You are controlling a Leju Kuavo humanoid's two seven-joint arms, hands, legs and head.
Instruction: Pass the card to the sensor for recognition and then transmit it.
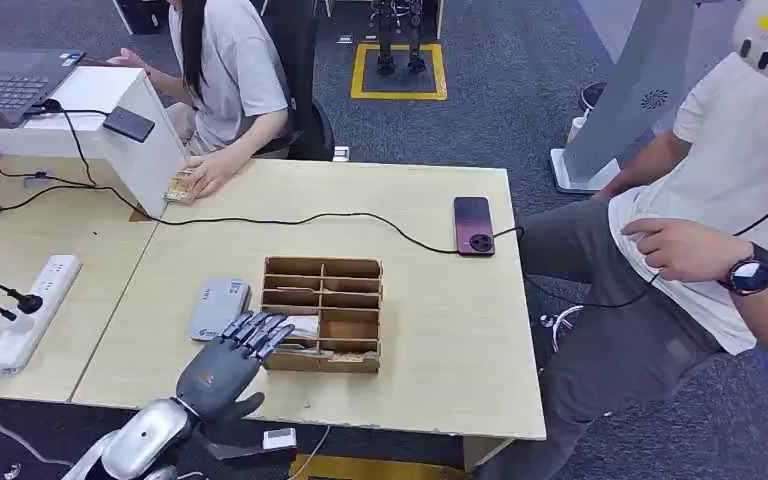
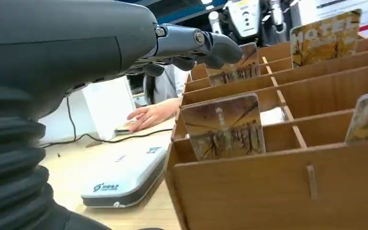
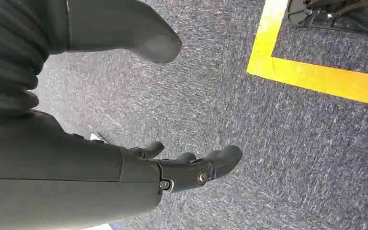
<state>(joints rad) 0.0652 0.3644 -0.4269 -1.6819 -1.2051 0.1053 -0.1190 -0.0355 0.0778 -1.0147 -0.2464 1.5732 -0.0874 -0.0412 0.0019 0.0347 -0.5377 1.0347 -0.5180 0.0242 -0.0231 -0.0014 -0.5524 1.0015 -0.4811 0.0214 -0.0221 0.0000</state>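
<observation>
My head camera looks forward and down from high up over the desk (image 1: 440, 370). My left wrist camera sits low and close behind my left robot hand (image 1: 230, 360), facing the wooden box (image 1: 323, 313) and grey reader (image 1: 217, 307), which the head view shares. My right wrist camera looks down at the carpet (image 3: 287, 143) past my right robot hand (image 3: 191, 167).

There are two robot hands, left hand (image 1: 228, 362) and right hand (image 3: 172, 167), one wooden box (image 1: 323, 313) with four cards (image 2: 224, 127) standing in it, one grey card reader (image 1: 218, 307), one phone (image 1: 473, 225), one power strip (image 1: 35, 311), one laptop (image 1: 5, 85) and two people (image 1: 222, 75).
</observation>
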